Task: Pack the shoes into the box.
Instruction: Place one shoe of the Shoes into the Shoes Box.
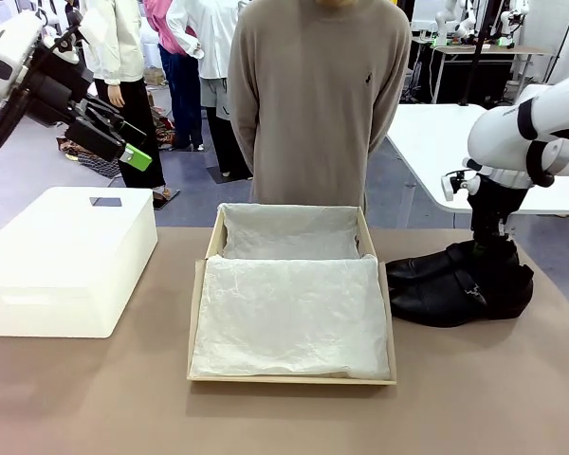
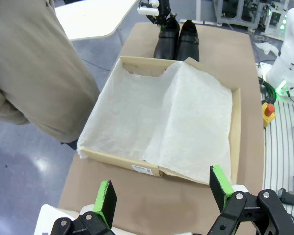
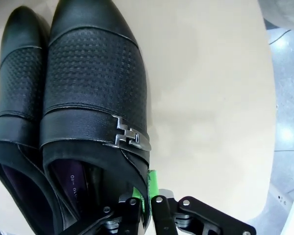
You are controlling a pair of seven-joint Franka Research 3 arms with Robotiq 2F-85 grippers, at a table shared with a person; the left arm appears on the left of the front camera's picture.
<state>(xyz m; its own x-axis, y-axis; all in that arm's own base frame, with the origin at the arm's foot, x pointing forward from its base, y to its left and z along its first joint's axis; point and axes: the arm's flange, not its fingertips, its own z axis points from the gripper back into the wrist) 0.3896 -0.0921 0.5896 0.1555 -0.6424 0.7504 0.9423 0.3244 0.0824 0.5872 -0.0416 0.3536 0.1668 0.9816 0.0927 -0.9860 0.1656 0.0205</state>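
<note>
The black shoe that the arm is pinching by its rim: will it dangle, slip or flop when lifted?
Probably stiff: the shoe holds its moulded shape, so it shouldn't flop. It will likely tilt toe-down, since the right gripper clamps only the thin side wall near the opening, far from the toe. The glossy leather looks slippery, so the pinch may creep.

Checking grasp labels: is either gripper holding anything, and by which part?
The right gripper pinches one glossy black pointed leather shoe by its side wall at the opening, behind the metal buckle. The left gripper is open, empty.
</note>
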